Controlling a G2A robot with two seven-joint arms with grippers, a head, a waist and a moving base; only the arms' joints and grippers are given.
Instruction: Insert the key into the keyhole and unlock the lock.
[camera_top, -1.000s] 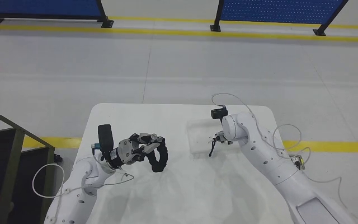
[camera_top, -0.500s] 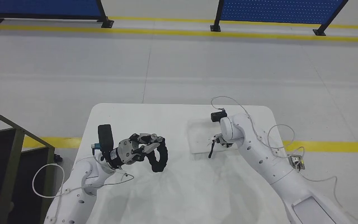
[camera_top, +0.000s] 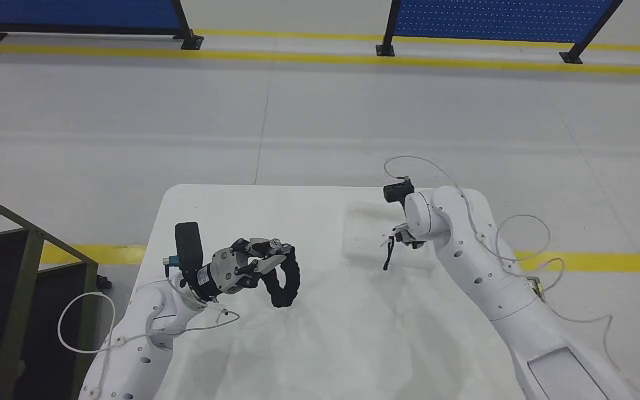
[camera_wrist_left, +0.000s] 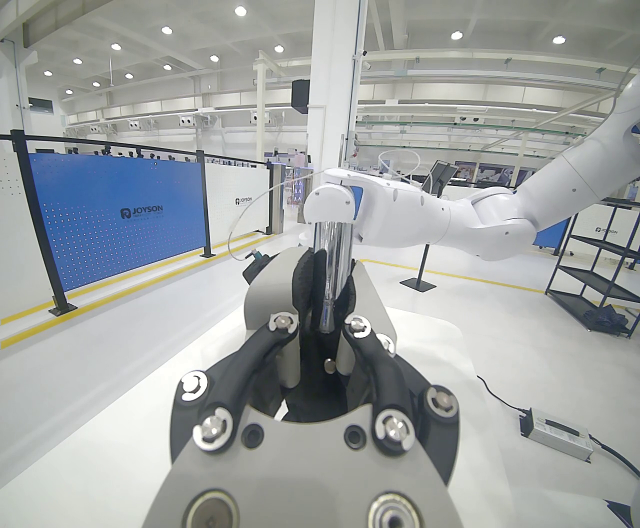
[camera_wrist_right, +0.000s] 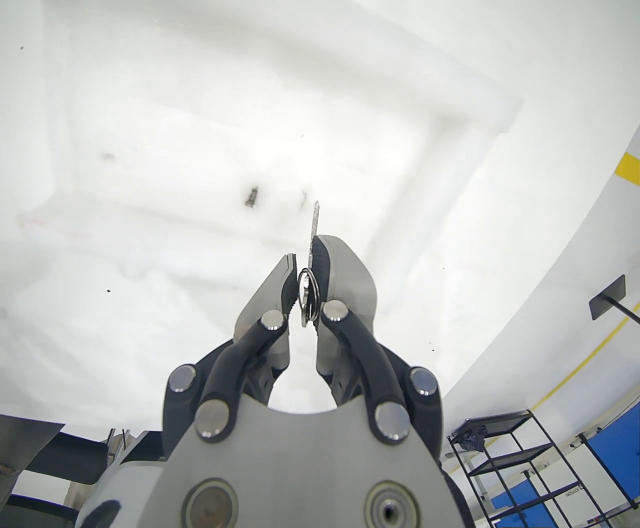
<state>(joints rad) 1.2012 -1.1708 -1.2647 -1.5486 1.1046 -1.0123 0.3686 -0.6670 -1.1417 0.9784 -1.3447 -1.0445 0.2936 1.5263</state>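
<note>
My left gripper (camera_top: 262, 267) is at the table's left side, shut on the lock (camera_top: 284, 284), a black body with a curved black loop. In the left wrist view the lock's chrome shackle (camera_wrist_left: 330, 270) stands up between the grey fingers (camera_wrist_left: 265, 300) of the left gripper (camera_wrist_left: 320, 287). My right gripper (camera_top: 391, 246) hangs over the right half of the table, shut on the key (camera_top: 386, 258). In the right wrist view the key blade (camera_wrist_right: 315, 220) sticks out past the right gripper (camera_wrist_right: 306, 252), and its ring (camera_wrist_right: 306, 295) sits between the fingers. Lock and key are far apart.
A shallow white foam tray (camera_top: 352, 228) lies on the white table (camera_top: 330, 340) below the right gripper; its raised rim (camera_wrist_right: 500, 125) shows in the right wrist view. A cable (camera_top: 100, 335) loops beside the left arm. Yellow floor lines and blue barriers stand beyond the table.
The right arm has shifted a little to the right and toward the table's far edge, carrying the key. The left arm and the lock have stayed still.
</note>
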